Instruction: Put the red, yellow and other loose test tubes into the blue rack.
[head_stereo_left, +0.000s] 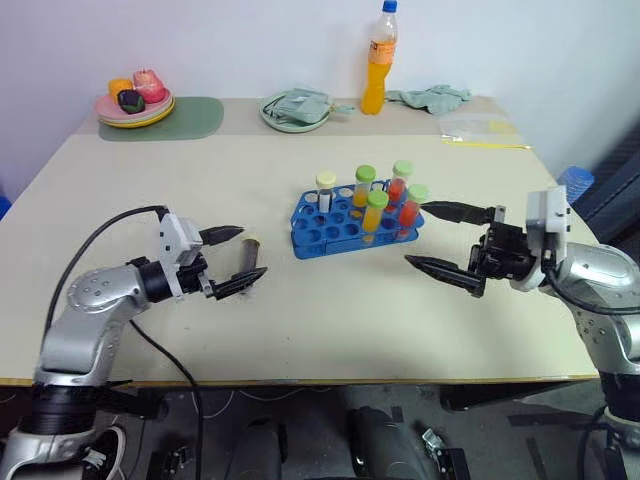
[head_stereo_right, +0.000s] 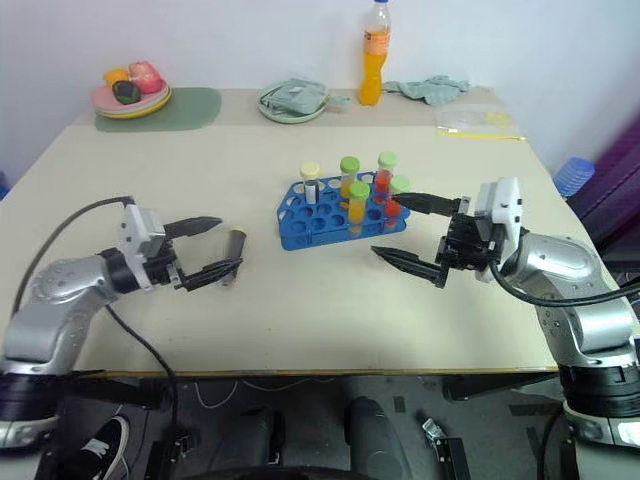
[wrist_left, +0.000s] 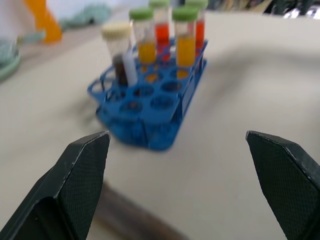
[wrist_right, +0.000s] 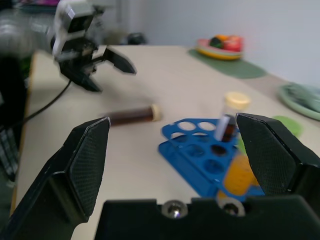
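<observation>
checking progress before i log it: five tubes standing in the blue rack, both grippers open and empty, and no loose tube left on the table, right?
Not quite: one loose tube remains. A dark brown test tube lies on its side on the table near the left gripper, as the right wrist view shows. The rest holds: five tubes stand in the blue rack, and the left gripper and right gripper are open and empty.

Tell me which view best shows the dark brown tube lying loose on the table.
The right wrist view: the dark brown tube lies in full length, cream cap visible. Both eye views show it small beside the left end effector, and the left wrist view catches a blurred dark streak low in the picture.
</observation>
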